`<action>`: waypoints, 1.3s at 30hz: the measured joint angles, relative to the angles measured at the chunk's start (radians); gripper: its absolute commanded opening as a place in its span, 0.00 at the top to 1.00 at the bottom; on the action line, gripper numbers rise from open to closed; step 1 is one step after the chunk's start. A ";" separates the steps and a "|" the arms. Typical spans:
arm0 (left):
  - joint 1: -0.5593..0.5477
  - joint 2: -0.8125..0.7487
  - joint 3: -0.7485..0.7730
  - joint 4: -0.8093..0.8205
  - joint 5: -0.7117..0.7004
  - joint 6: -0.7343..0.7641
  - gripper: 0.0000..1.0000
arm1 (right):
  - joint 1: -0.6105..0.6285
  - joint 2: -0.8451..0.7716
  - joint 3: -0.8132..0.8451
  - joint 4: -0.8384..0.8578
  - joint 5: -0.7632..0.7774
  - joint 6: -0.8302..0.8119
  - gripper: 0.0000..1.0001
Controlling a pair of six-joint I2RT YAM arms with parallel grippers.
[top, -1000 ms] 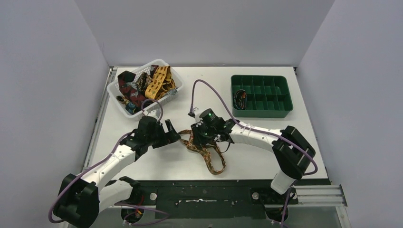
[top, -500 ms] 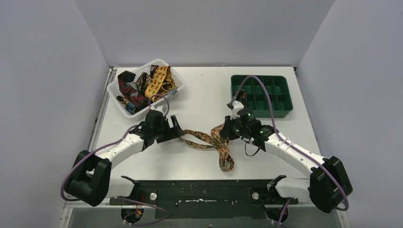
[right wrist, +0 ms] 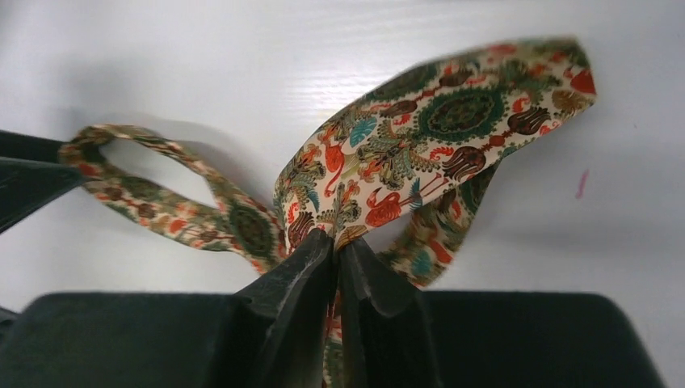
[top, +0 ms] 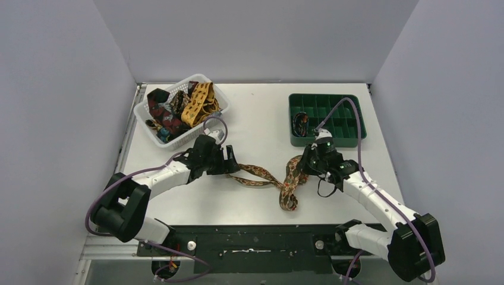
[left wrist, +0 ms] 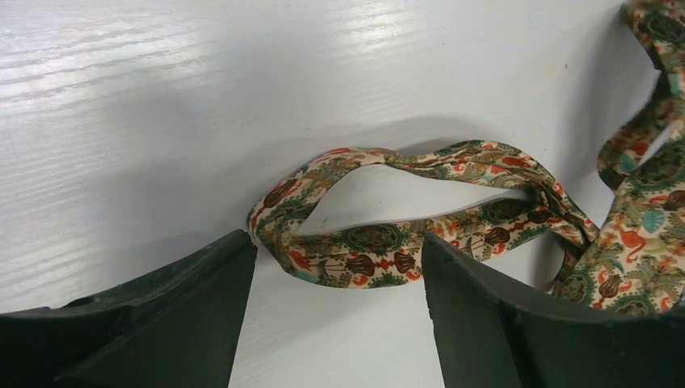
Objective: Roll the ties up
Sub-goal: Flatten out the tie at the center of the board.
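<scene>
A brown-orange patterned tie (top: 287, 193) lies twisted across the white bench (top: 255, 124). The right hand (right wrist: 335, 250) pinches one fold, fingers closed. The left hand (left wrist: 335, 259) gapes around its looped end. It seems mid-straightening; next, flatten it before rolling.

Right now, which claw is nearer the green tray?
Right. The right claw sits just in front of the tray's near left corner, shut on the tie. The left claw is farther left, open, below the basket.
</scene>
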State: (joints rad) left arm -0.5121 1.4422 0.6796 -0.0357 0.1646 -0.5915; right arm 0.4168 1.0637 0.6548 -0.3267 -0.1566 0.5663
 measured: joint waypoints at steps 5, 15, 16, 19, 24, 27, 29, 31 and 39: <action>-0.008 -0.004 0.000 -0.007 0.006 0.034 0.33 | -0.005 0.093 0.034 -0.130 0.087 0.016 0.73; -0.009 0.050 0.012 -0.064 0.009 0.109 0.65 | -0.006 0.136 0.248 -0.297 0.152 -0.042 0.32; -0.009 0.055 0.014 -0.066 0.012 0.112 0.68 | -0.006 0.131 0.262 -0.297 0.143 -0.052 0.32; -0.009 0.079 0.023 -0.066 0.021 0.124 0.85 | -0.004 0.127 0.290 -0.304 0.085 -0.078 0.32; -0.011 0.090 0.024 -0.078 0.021 0.116 1.00 | 0.082 0.216 0.311 -0.304 0.053 -0.087 0.31; -0.011 0.058 0.011 -0.090 0.005 0.076 1.00 | 0.163 0.309 0.327 -0.314 0.063 -0.078 0.26; -0.010 -0.003 -0.022 -0.100 -0.008 0.036 1.00 | 0.210 0.368 0.349 -0.332 0.086 -0.067 0.25; -0.010 -0.083 -0.063 -0.119 -0.020 -0.005 1.00 | 0.242 0.409 0.371 -0.352 0.128 -0.054 0.23; -0.010 -0.406 -0.178 -0.272 -0.090 -0.131 1.00 | 0.317 0.505 0.446 -0.399 0.219 -0.032 0.24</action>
State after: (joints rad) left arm -0.5220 1.0367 0.5018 -0.3073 0.0742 -0.7227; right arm 0.7334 1.5684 1.1004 -0.7258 0.0624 0.5339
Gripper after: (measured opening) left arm 0.014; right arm 0.758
